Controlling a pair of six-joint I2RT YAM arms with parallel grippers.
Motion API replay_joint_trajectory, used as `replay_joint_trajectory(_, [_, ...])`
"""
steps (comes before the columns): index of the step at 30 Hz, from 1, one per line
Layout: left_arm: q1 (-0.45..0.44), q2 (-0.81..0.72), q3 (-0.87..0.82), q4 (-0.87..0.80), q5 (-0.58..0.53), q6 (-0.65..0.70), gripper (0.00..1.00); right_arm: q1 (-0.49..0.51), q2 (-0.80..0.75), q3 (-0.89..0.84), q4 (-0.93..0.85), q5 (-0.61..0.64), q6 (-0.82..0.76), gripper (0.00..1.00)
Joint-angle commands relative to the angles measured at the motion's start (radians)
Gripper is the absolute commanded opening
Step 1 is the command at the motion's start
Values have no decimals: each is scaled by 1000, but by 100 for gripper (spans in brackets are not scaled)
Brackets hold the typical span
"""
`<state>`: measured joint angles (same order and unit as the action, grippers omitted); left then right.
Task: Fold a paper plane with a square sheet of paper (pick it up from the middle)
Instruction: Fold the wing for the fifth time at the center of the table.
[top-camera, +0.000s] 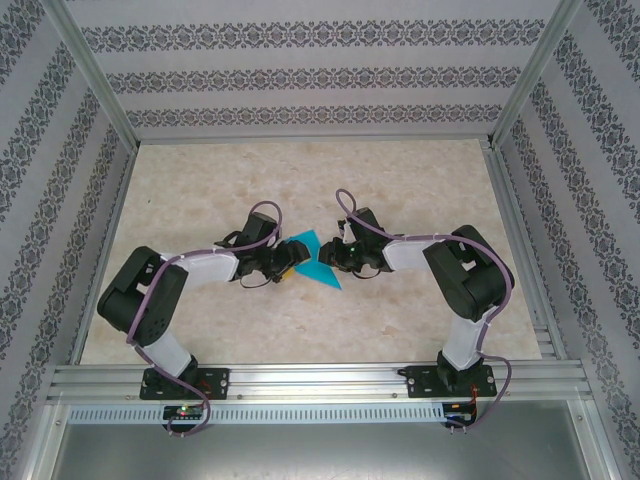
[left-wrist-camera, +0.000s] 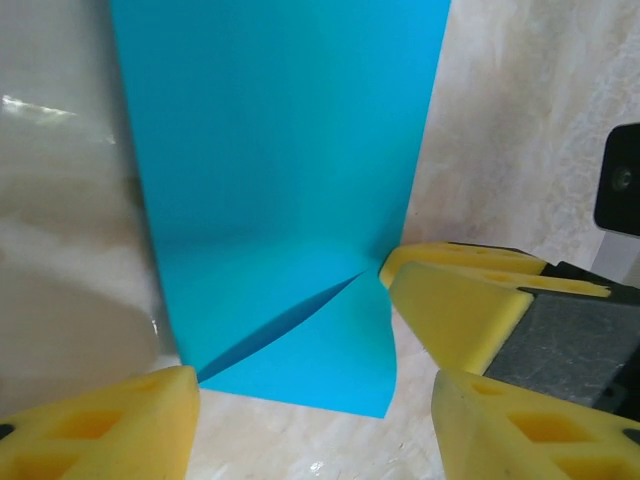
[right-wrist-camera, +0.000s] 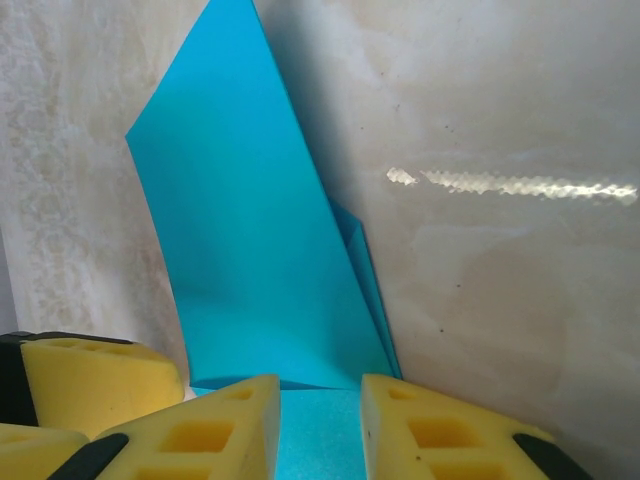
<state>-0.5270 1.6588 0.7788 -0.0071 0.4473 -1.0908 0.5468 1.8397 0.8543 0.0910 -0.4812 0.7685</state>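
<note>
We're looking into a robotics lab test cell, folks, no home or shop here. Bare aluminium frame posts (top-camera: 92, 75) box in the workspace, with patterned wallpaper panels (top-camera: 320, 75) as walls and a marble-look tabletop (top-camera: 400, 180). Along the near edge, a slotted aluminium rail (top-camera: 320, 380) carries two bolted-down robot arms (top-camera: 150, 300), and purple cables (top-camera: 345, 205) loop along them.

Cyan-blue paper (top-camera: 312, 262), yellow fingers (left-wrist-camera: 100, 425), beige marbled table (top-camera: 400, 180), white walls (top-camera: 320, 75) striped with grey ornamental bands.
</note>
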Motion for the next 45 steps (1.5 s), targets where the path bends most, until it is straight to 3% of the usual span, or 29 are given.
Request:
replay_joint_trajectory(1, [-17, 22, 30, 6, -20, -21, 62, -16, 52, -37, -53, 50, -15, 28])
replay_joint_trajectory(16, [-20, 4, 89, -143, -105, 30, 66, -25, 66, -43, -51, 55, -15, 28])
replay_joint_trajectory(25, [-21, 64, 93, -77, -31, 8, 64, -25, 70, -44, -48, 52, -12, 28])
replay_joint_trajectory(45, [-21, 40, 80, -127, -79, 32, 66, -25, 82, -49, -45, 49, -12, 28])
